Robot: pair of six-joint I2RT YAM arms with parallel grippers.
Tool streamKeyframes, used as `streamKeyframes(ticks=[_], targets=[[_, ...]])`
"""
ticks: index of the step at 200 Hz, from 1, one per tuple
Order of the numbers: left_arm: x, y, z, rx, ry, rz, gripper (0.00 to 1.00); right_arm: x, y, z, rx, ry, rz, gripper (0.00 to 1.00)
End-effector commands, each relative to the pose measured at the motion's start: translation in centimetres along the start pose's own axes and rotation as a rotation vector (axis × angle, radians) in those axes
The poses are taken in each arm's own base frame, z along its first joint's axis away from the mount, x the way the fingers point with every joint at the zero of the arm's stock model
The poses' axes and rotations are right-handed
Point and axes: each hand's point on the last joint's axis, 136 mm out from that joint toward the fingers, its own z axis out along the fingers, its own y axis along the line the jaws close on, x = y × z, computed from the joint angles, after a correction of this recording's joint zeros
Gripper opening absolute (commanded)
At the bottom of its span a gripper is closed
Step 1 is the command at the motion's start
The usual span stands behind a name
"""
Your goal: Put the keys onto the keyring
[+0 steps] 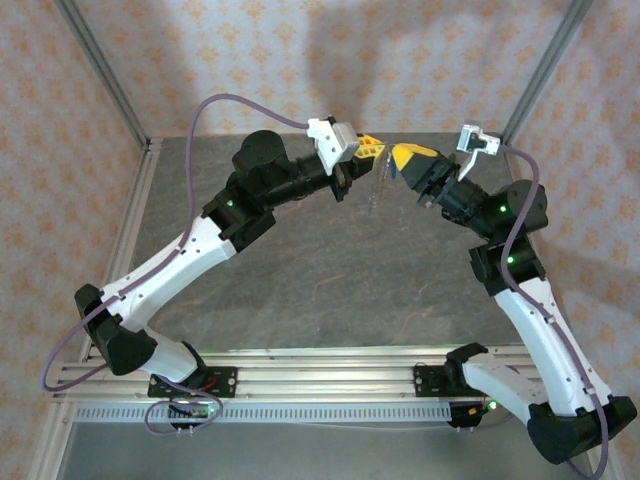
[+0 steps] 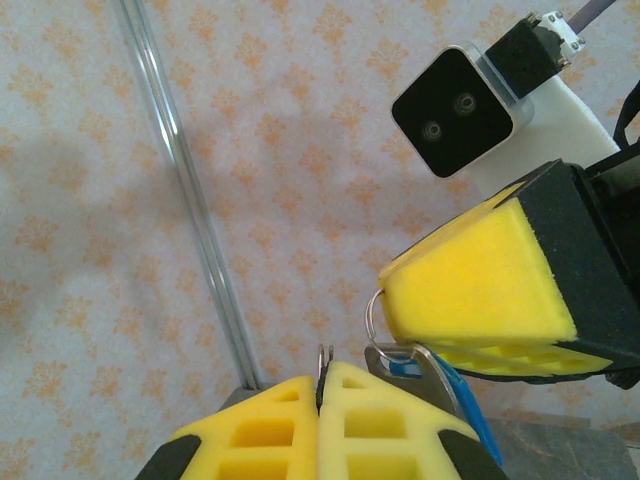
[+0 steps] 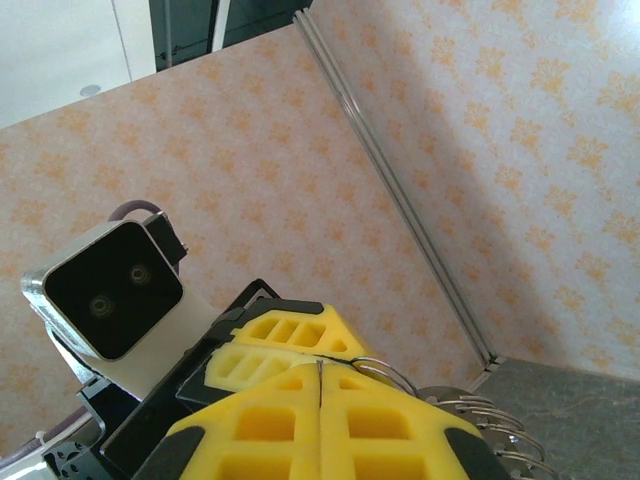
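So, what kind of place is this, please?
Probably a robot test cell in a lab, not a home: pale wall panels with an orange flower pattern, silver aluminium frame posts, and a slotted metal rail where two white-and-black robot arms are bolted.

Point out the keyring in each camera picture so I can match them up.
Top view: the keyring hangs between the yellow fingers, upper middle.
Left wrist: the keyring is a thin wire loop just below centre, against the far yellow fingers.
Right wrist: its wire coils sit bottom right, beside the yellow fingers.
Shared landmark: the flowered wall behind.
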Motion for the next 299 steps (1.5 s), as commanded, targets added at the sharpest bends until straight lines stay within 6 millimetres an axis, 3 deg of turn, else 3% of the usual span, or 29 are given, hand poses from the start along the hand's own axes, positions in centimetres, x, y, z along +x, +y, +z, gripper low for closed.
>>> streamKeyframes(ticks=[1,98,193,299], targets=[[-3.3,0.3,-0.8,-0.016,-0.092,0.018,0.0,-1.9,2.2,-0.4,-0.051,-0.049,-0.065,0.0],[-3.7,-0.5,-0.7,0.012,-0.099,0.018,0.0,-2.1,0.8,0.3,-0.016,-0.069,-0.068,0.0],[-4.3,-0.9,-1.2,0.016,-0.118,0.02,0.0,-1.9,-1.3,-0.2,0.072,-0.082,-0.062,0.0],[-4.9,-0.3,-1.3,-0.017,-0.154,-0.001,0.0,0.1,-3.1,0.6,0.055,-0.009,0.009,0.0]])
